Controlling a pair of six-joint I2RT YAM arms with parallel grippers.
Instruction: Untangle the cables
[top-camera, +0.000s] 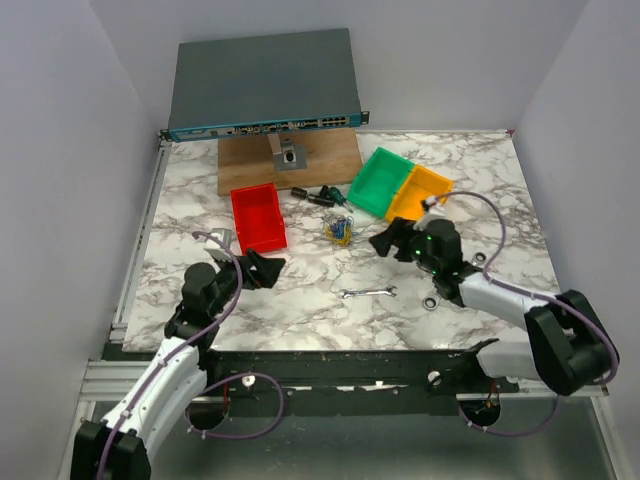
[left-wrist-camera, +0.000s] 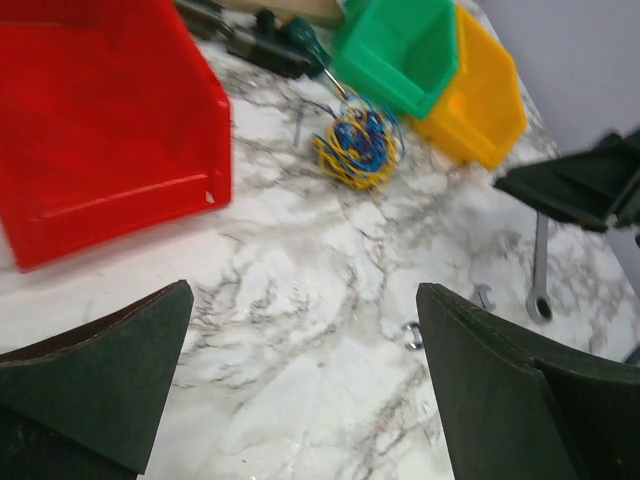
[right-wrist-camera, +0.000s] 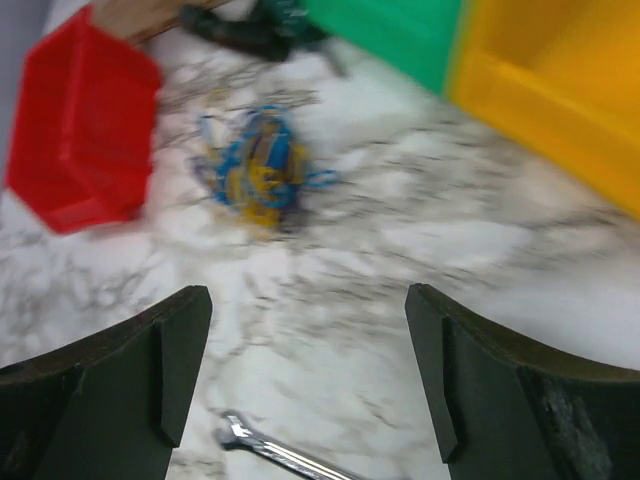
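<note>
1. Three bins: one red bin (top-camera: 258, 218), one green bin (top-camera: 380, 182), and one yellow bin (top-camera: 420, 192) touching the green.
2. My two grippers: left gripper (left-wrist-camera: 305, 295) and right gripper (right-wrist-camera: 308, 295), fingers spread wide, gripping nothing.
3. Two wrenches (top-camera: 368, 292).
4. One cables (top-camera: 339, 231) knot on the table (top-camera: 480, 200), 2 o'clock from my left gripper, 9 o'clock from my right.

The left arm (top-camera: 165, 385) has smooth white shells joined by black round joints. The right arm (top-camera: 497, 296) is made the same way, with one large black joint housing. A thin purple hose (top-camera: 240, 280) runs in loops along each arm. The left claw (left-wrist-camera: 303, 290) and the right claw (right-wrist-camera: 309, 292) each have two dark green, wedge-shaped fingers (left-wrist-camera: 100, 380) with matte faces. Small green lights (top-camera: 428, 240) glow on the right wrist.
</note>
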